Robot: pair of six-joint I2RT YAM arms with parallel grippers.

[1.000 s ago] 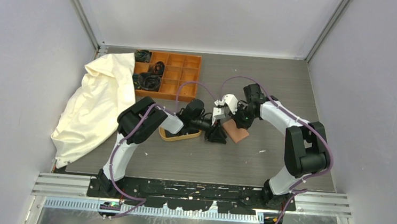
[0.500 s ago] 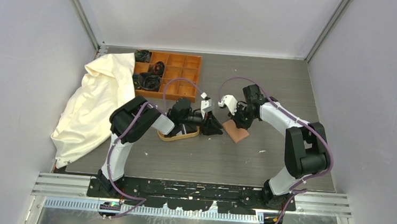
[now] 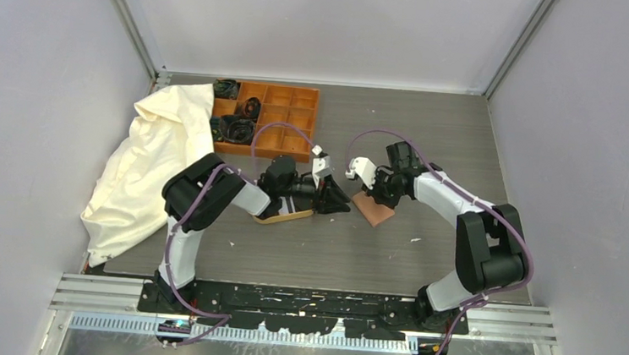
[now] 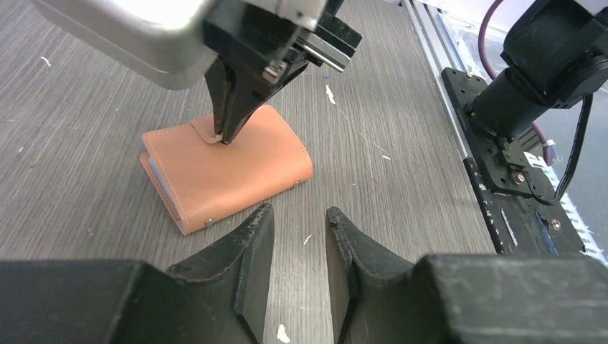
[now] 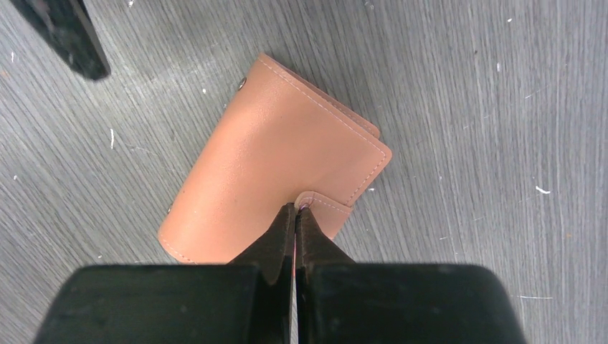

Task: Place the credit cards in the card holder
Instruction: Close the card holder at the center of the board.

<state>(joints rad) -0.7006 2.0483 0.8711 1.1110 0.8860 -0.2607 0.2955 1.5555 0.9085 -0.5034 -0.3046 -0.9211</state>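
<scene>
Currently the right gripper (image 5: pixel 295 209) pinches only the card holder's (image 5: pixel 265 158) tab (image 5: pixel 326 206), so it may slip; the left gripper (image 4: pixel 300 212) gapes empty.

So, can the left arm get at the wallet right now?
Probably yes. The left gripper sits open just short of the wallet, only bare table between them. The right gripper, shut, has its tips on the snap tab, so that end is taken.

Right pincer (image 3: pixel 370 196) at card holder (image 3: pixel 377 212)
</scene>
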